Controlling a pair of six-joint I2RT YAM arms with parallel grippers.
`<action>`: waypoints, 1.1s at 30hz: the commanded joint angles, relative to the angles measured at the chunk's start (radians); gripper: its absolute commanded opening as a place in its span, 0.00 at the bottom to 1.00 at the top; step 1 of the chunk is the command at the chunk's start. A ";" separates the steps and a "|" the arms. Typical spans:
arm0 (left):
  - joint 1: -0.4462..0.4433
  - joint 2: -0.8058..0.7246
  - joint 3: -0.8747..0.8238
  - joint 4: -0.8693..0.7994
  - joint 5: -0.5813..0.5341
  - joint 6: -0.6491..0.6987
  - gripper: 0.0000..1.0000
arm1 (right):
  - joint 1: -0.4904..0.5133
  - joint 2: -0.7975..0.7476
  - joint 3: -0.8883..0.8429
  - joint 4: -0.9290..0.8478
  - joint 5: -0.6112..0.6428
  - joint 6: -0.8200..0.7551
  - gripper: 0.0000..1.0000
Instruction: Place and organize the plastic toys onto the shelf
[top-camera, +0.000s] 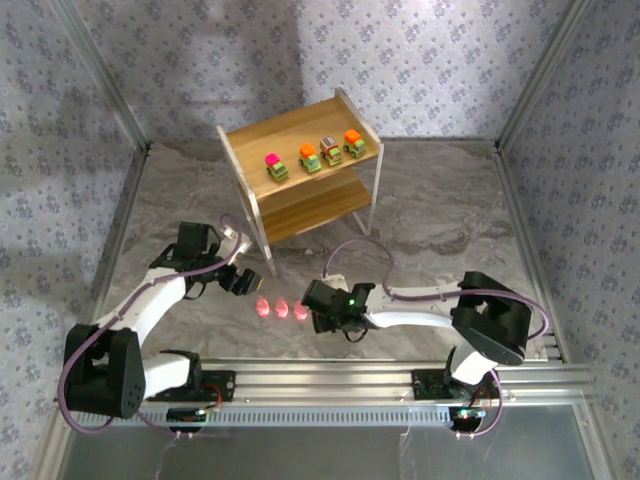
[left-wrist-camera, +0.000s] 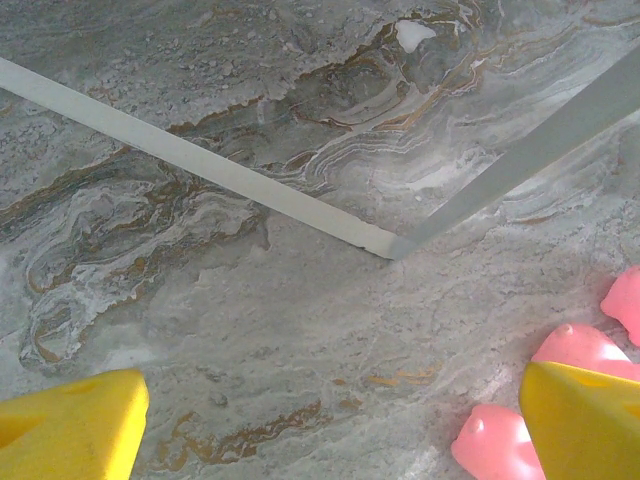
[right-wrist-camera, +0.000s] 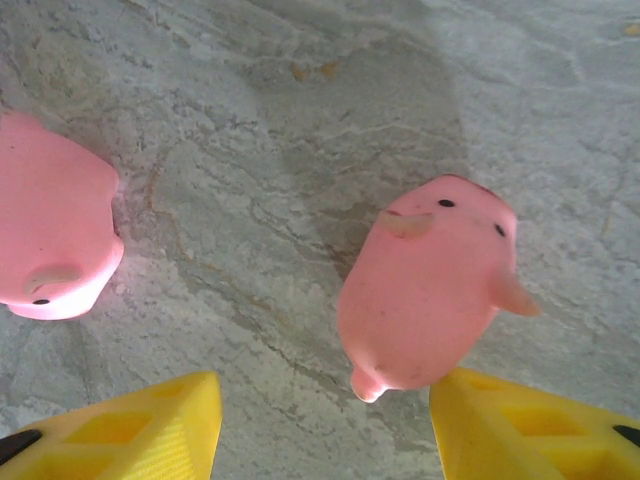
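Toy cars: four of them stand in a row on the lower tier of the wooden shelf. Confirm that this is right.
Not right. The four toy cars do stand in a row on the wooden shelf, but on its upper tier, not the lower one. The top external view shows this.

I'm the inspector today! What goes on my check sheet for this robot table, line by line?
Surface: grey marbled table, no spills seen.
Job's things: four cars in a row on the top tier of the shelf, lower tier bare; three pink figures in a row on the table.
Clutter: nothing seen.
Grippers: left gripper open, over the table beside the pink figures; right gripper open, one pink figure lying just ahead of its fingertips, not clamped.
Cables: purple cables loop along both arms, off the toys.
Surroundings: patterned walls, metal rail at the near edge.
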 joint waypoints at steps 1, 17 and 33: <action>-0.008 -0.018 -0.006 0.005 0.010 0.000 0.96 | 0.007 0.028 0.010 0.012 -0.016 -0.001 0.59; -0.006 -0.019 -0.006 0.003 0.008 0.000 0.96 | -0.007 0.094 0.095 0.042 -0.037 -0.043 0.60; -0.006 -0.019 -0.009 0.008 0.006 0.000 0.96 | -0.019 -0.036 0.103 0.005 -0.058 -0.172 0.62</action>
